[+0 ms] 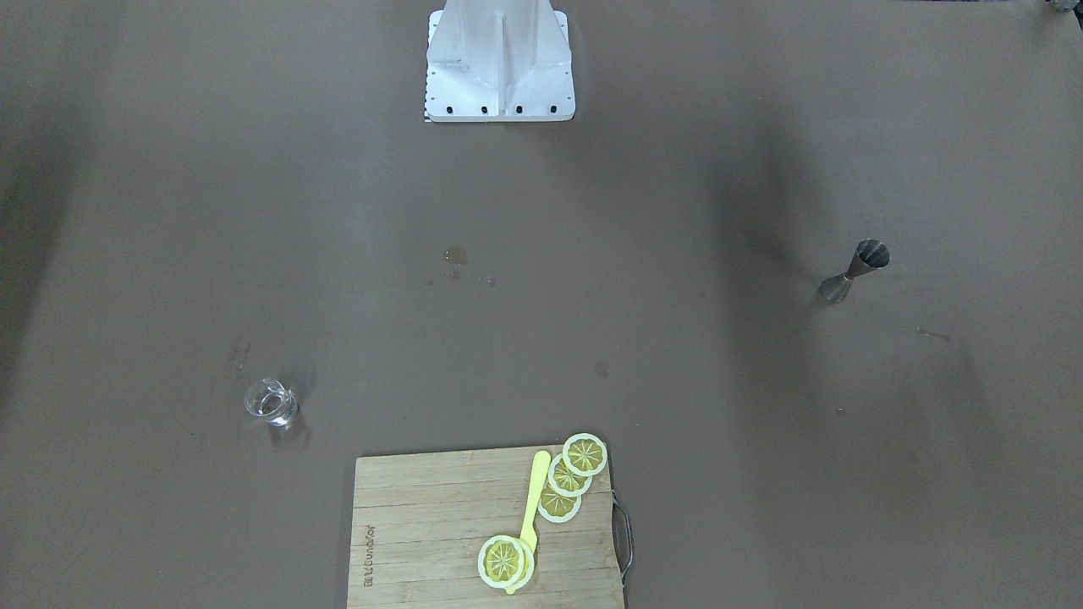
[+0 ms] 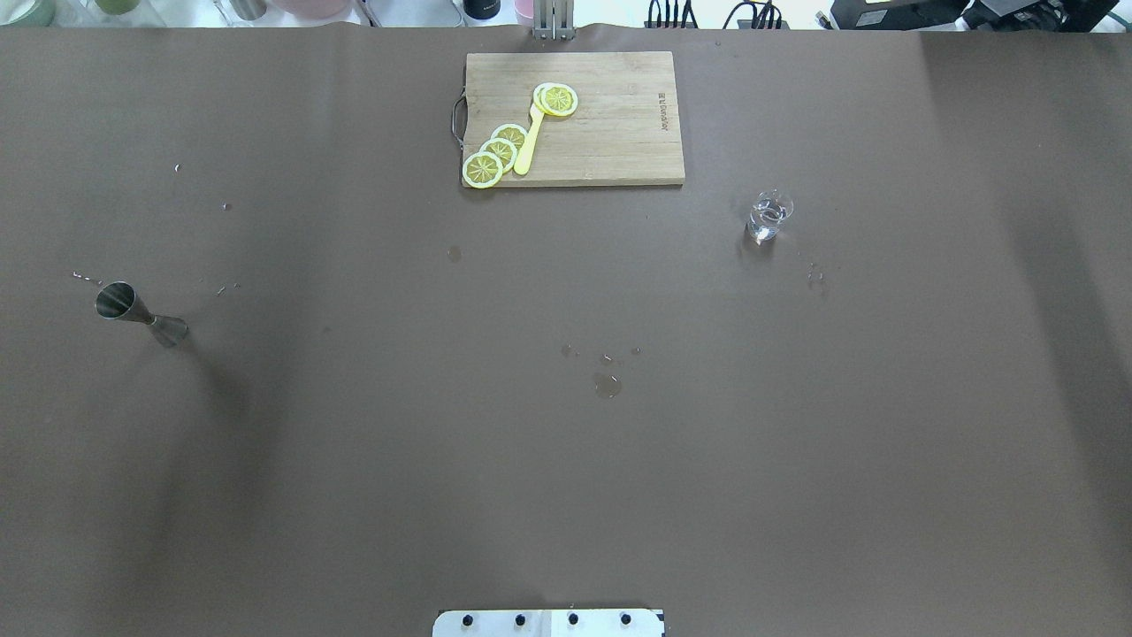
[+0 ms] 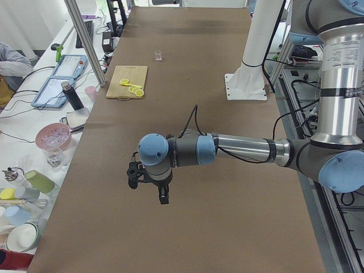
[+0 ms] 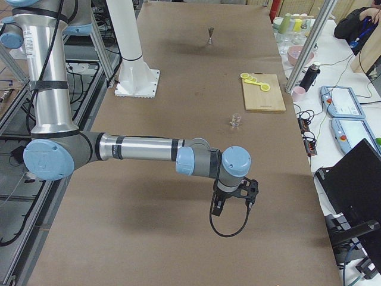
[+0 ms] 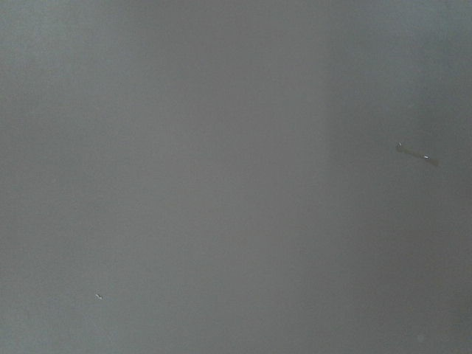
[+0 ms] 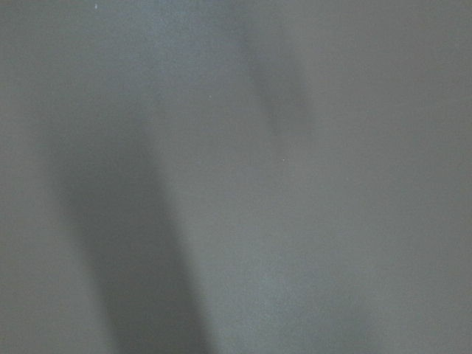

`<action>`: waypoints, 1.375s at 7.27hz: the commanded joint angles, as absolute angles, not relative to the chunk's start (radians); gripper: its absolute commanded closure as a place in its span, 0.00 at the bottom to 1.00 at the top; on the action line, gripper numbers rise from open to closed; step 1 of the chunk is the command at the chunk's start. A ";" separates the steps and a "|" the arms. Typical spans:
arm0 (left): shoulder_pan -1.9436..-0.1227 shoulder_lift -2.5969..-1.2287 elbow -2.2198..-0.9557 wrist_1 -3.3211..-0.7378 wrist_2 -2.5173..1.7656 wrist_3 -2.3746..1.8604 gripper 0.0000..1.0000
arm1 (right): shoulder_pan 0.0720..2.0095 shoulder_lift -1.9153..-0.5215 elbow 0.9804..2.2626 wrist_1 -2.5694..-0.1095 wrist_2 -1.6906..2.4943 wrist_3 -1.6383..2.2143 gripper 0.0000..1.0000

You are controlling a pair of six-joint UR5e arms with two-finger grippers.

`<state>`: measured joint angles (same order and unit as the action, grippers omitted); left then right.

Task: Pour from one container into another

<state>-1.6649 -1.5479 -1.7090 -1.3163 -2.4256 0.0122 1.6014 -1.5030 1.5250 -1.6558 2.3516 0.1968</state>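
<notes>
The left arm (image 3: 244,149) and right arm (image 4: 143,148) are silver tubes with grey joints and pale blue caps (image 3: 152,149). A black cable (image 4: 228,235) loops at each dark wrist. The white pedestal (image 1: 499,63) has black screws (image 1: 484,109).

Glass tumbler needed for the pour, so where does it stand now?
In the overhead view the glass tumbler stands on the robot's right, just off the cutting board's corner, far from the jigger.
</notes>
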 commanded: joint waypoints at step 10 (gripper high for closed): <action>-1.660 -1.511 -1.769 -1.348 -2.344 0.080 0.02 | 1.601 -1.509 1.582 -1.701 2.368 0.233 0.00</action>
<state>-1.6591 -1.5108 -1.7726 -1.3475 -2.3453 0.0772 1.6015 -1.5092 1.5819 -1.7013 2.3697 0.2346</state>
